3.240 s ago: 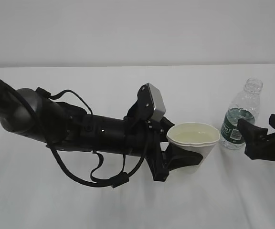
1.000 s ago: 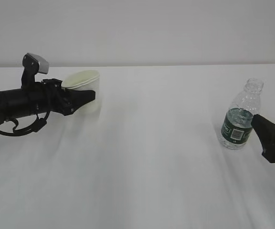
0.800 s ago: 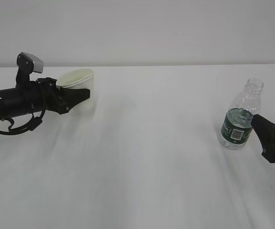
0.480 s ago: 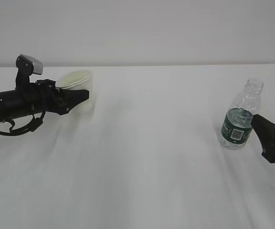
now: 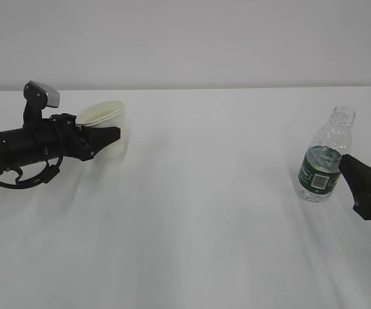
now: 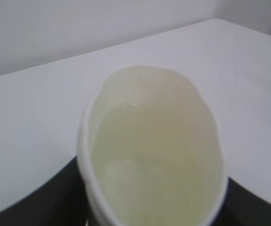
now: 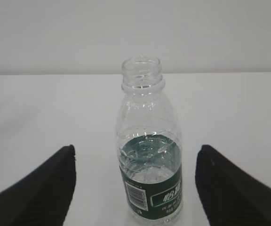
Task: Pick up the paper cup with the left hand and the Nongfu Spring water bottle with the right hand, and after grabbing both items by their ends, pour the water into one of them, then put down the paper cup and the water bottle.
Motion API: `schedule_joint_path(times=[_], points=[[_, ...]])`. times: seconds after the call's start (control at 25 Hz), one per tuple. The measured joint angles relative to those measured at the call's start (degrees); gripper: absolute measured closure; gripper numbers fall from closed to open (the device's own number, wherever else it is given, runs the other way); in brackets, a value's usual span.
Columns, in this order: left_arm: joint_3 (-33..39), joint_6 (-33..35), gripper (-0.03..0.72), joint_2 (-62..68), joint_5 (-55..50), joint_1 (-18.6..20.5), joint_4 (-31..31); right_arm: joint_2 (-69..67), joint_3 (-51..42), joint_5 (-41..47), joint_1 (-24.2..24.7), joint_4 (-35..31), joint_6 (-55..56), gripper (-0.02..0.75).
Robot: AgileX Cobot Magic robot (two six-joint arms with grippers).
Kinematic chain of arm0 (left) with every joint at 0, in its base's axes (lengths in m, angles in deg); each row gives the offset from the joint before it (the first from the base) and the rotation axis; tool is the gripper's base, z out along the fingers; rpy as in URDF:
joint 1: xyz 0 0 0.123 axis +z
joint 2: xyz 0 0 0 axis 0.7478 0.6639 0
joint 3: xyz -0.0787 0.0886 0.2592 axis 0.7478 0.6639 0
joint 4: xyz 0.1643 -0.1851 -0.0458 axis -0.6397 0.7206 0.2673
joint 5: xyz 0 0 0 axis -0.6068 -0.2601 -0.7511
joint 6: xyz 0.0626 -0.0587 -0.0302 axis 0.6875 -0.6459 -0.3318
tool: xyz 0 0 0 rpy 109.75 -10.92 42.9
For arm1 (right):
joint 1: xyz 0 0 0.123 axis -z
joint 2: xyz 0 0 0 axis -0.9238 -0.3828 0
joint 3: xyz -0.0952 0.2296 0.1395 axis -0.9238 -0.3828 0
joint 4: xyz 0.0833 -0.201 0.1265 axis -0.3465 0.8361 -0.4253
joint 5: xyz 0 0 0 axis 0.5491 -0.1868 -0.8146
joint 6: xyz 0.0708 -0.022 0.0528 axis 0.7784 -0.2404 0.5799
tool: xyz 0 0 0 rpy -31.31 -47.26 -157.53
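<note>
The white paper cup (image 5: 106,126) is at the far left, tilted a little, and my left gripper (image 5: 99,137) is shut on its lower wall. In the left wrist view the cup (image 6: 152,155) is squeezed to an oval, holds clear water, and has a dark finger (image 6: 41,207) on either side. The Nongfu Spring water bottle (image 5: 323,164) stands upright and capless on the table at the right, with water up to about the top of its green label. My right gripper (image 5: 353,185) is open just right of it. The bottle (image 7: 149,169) stands a little ahead of those fingers, touching neither.
A white table (image 5: 198,219) runs the full width, with a plain pale wall (image 5: 185,38) behind its far edge. The left arm's cables (image 5: 24,177) hang close to the tabletop.
The left arm has carried the cup from mid-table to the far left, and in the last second lowered it slightly. The right gripper has drawn back a little from the bottle, which stays put.
</note>
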Motion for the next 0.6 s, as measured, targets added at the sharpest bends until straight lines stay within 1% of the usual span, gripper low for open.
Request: schedule_joint_path(times=[0.24, 0.6], points=[[0.1, 0.3, 0.270, 2.1, 3.4, 0.0, 1.0, 0.0, 0.0, 0.0, 0.0, 0.0, 0.0, 0.144], [4.0, 5.7, 0.270, 2.4, 4.3, 0.0, 5.9, 0.0, 0.0, 0.0, 0.0, 0.0, 0.0, 0.145]])
